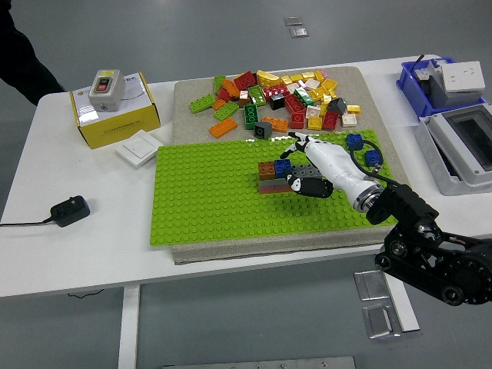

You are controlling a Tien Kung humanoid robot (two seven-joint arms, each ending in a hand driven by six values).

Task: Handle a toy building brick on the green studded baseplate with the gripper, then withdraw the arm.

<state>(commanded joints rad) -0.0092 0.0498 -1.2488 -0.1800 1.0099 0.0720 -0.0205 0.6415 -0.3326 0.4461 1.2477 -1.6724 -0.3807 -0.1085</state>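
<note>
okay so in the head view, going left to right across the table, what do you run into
Black power adapter → yellow box with a grey switch unit on top → white wall switch plate → green studded baseplate → small brick stack → right hand → blue bin.

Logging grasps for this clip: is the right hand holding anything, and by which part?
It is holding nothing: the right hand sits against the small brick stack on the green baseplate, with no clear grip visible.
</note>
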